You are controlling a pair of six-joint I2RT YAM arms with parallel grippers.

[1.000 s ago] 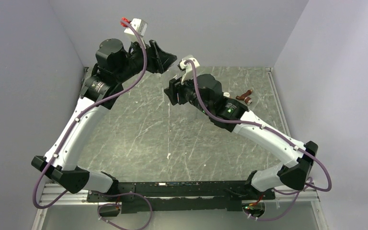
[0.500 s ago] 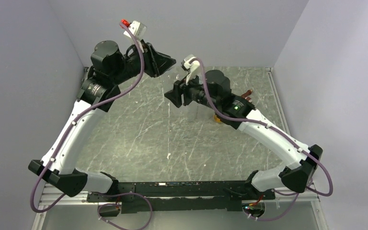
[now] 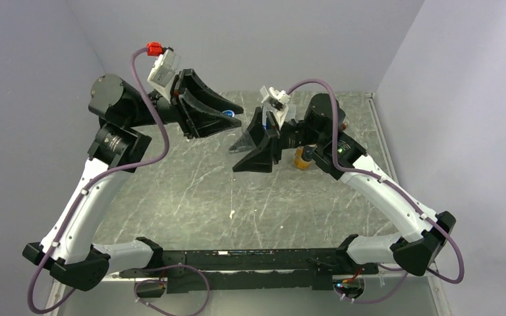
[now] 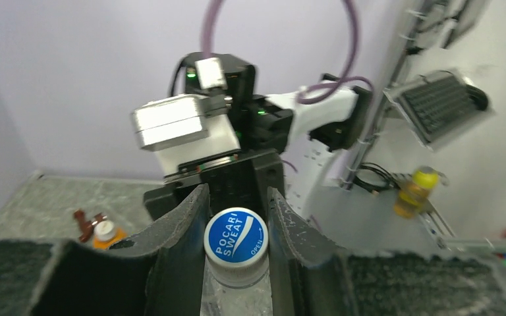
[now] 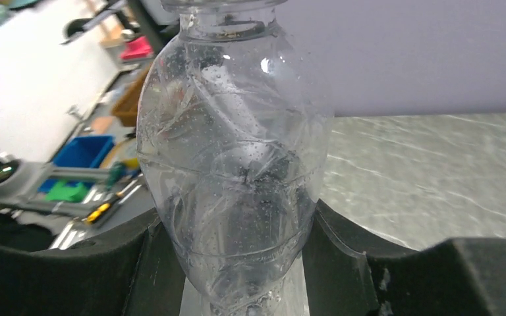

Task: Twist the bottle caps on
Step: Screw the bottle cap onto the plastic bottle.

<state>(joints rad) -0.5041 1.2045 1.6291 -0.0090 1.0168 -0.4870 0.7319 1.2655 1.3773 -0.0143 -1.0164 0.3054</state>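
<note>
My right gripper (image 5: 237, 217) is shut on the clear bottle (image 5: 234, 158) and holds it off the table, neck pointing up; it also shows in the top view (image 3: 237, 155). My left gripper (image 4: 237, 197) is shut on a blue cap (image 4: 235, 238) marked POCARI SWEAT. The cap sits on the clear bottle's neck (image 4: 237, 289), a finger (image 4: 184, 230) on each side. In the top view the left gripper (image 3: 234, 117) meets the clear bottle (image 3: 242, 141) above the table's middle. An orange bottle (image 3: 301, 158) stands behind the right arm and shows in the left wrist view (image 4: 105, 234).
A small brown object (image 4: 85, 222) lies beside the orange bottle near the back right of the grey marbled table (image 3: 191, 191). Purple-grey walls close in the left, back and right sides. Off the table, a yellow bottle (image 4: 414, 191) stands on a shelf.
Both arms have swung and turned. The left gripper moved toward the right one, which lifted and turned the clear bottle. The right arm shifted right, uncovering the orange bottle.
</note>
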